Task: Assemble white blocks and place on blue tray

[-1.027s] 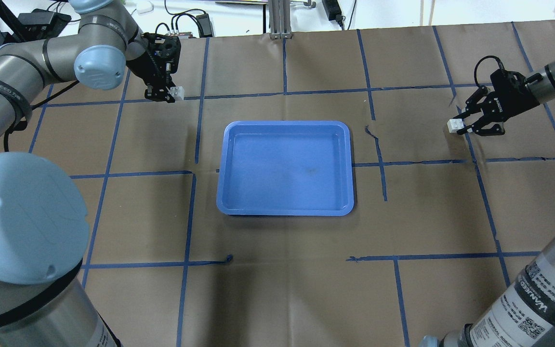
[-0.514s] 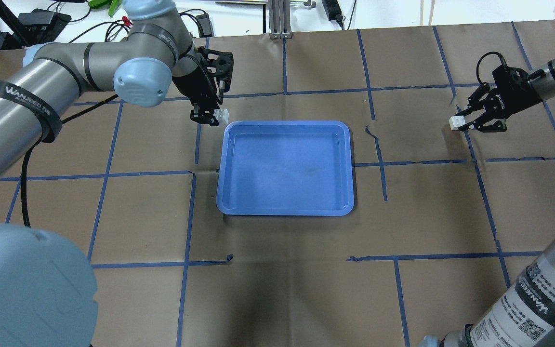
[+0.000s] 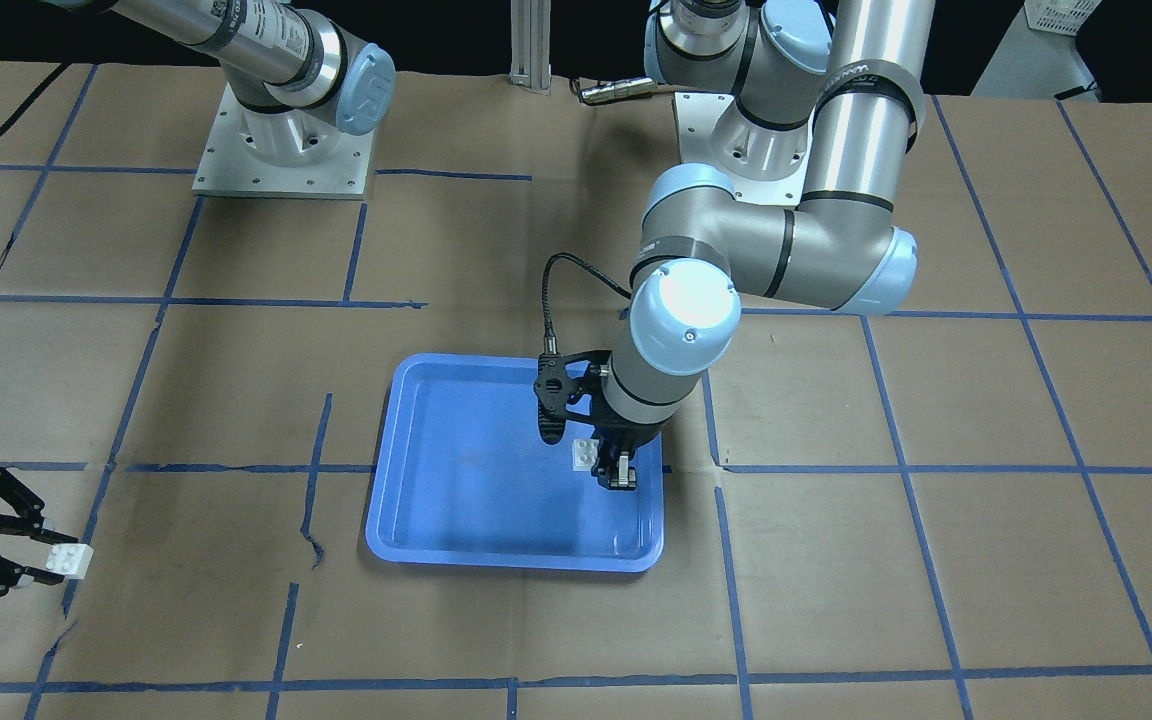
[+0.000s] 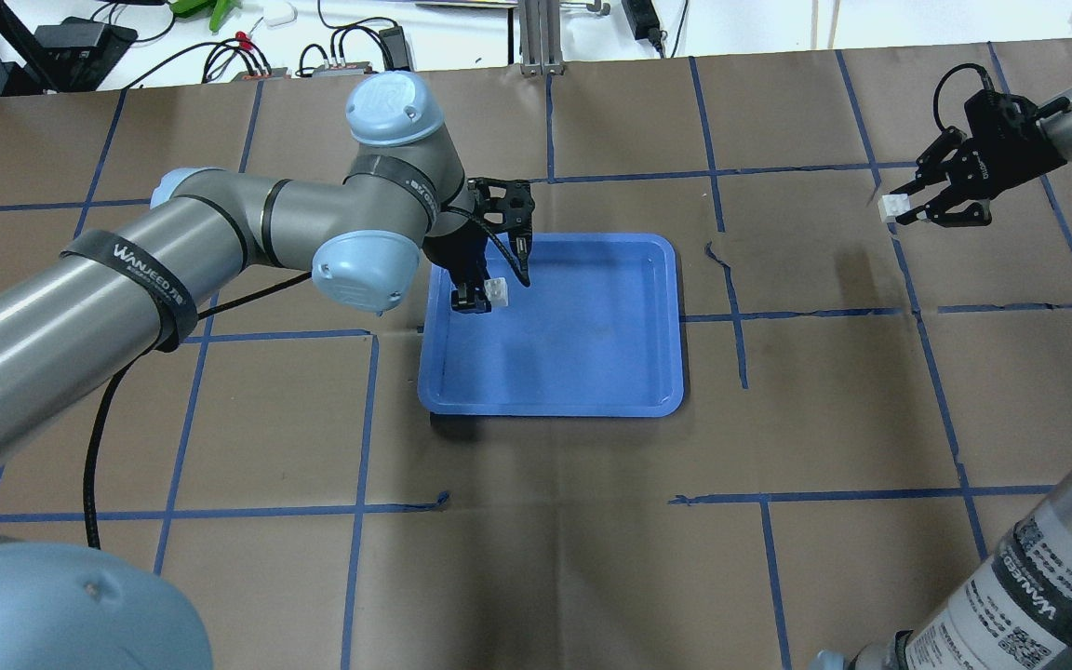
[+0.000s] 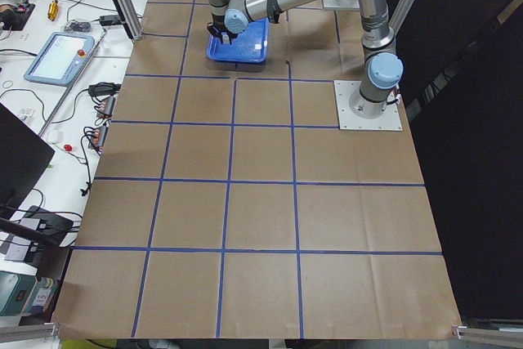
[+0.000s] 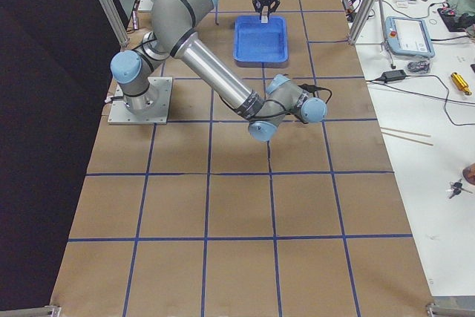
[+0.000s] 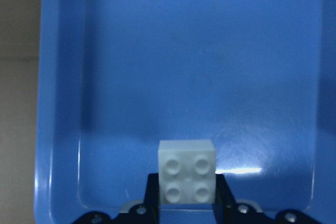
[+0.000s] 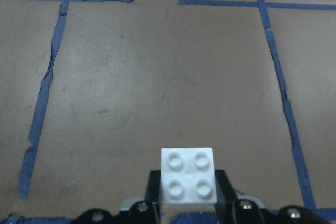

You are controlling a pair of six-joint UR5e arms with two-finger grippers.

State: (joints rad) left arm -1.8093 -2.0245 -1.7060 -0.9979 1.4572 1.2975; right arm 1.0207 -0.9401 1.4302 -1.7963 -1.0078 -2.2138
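Observation:
My left gripper (image 4: 478, 300) is shut on a white block (image 4: 497, 292) and holds it just above the far-left part of the blue tray (image 4: 582, 354). The left wrist view shows this block (image 7: 187, 171) studs up over the tray's bottom (image 7: 199, 66). In the front view the block (image 3: 588, 455) hangs over the tray (image 3: 466, 480). My right gripper (image 4: 901, 209) is shut on the other white block (image 4: 891, 207), far right of the tray, above bare paper. The right wrist view shows that block (image 8: 188, 175) studs up between the fingers. The front view shows it too (image 3: 69, 561).
Brown paper with blue tape lines (image 4: 731, 307) covers the table. Torn tape strips (image 8: 44, 93) lie under the right gripper. Cables and electronics (image 4: 331, 46) line the far edge. A metal post (image 4: 541, 37) stands behind the tray.
My left arm has swung right from the table's far left to over the tray, carrying its block. My right gripper has moved a little farther back with its block.

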